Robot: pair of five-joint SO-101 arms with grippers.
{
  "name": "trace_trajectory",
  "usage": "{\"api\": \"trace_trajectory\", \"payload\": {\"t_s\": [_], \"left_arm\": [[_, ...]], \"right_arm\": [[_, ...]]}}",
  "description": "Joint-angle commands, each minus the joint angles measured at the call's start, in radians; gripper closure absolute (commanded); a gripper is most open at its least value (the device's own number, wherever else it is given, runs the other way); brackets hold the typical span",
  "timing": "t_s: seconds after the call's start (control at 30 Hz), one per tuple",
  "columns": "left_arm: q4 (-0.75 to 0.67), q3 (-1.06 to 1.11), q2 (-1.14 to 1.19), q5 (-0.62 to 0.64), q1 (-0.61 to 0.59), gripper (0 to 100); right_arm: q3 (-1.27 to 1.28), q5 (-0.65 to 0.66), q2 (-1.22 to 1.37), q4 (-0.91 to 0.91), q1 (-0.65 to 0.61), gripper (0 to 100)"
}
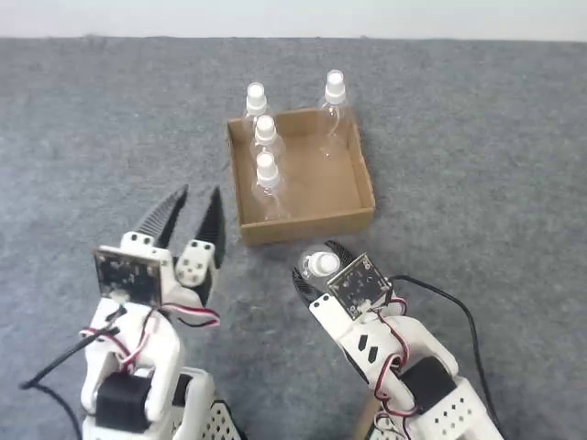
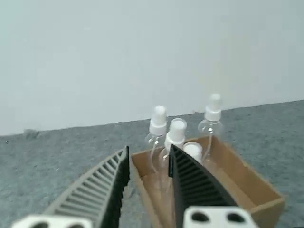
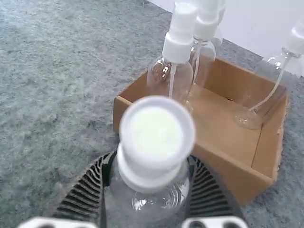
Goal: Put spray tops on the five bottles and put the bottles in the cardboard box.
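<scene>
While left jaws open, right jaws around fifth bottle (image 1: 321, 265); four others (image 1: 267, 174) in box (image 1: 307, 225).

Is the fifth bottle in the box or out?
Out. The right gripper holds the fifth bottle, capped, in front of the cardboard box, outside its near wall.

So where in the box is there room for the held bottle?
The box is bare at front right, between the row of three bottles along its left wall and the lone bottle at back right. The left side is crowded.
</scene>
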Motion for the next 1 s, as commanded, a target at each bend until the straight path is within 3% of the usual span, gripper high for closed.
{"api": "trace_trajectory", "payload": {"t_s": [0.0, 0.1, 0.57, 0.8, 0.97], "left_arm": [[0.002, 0.035, -0.002, 0.000, -0.124, 87], [0.002, 0.081, -0.002, 0.000, -0.172, 87], [0.000, 0.243, -0.002, -0.003, -0.184, 87], [0.000, 0.271, -0.002, -0.005, -0.184, 87], [-0.029, 0.300, -0.002, -0.006, -0.183, 87]], "right_arm": [[-0.063, 0.002, -0.004, 0.008, 0.012, 96.1], [-0.054, 0.002, -0.004, 0.008, 0.013, 96.1], [-0.068, 0.002, 0.007, 0.010, 0.013, 96.1], [-0.184, 0.005, 0.007, 0.128, 0.013, 96.1], [-0.249, 0.117, 0.008, 0.165, 0.016, 96.1]]}}
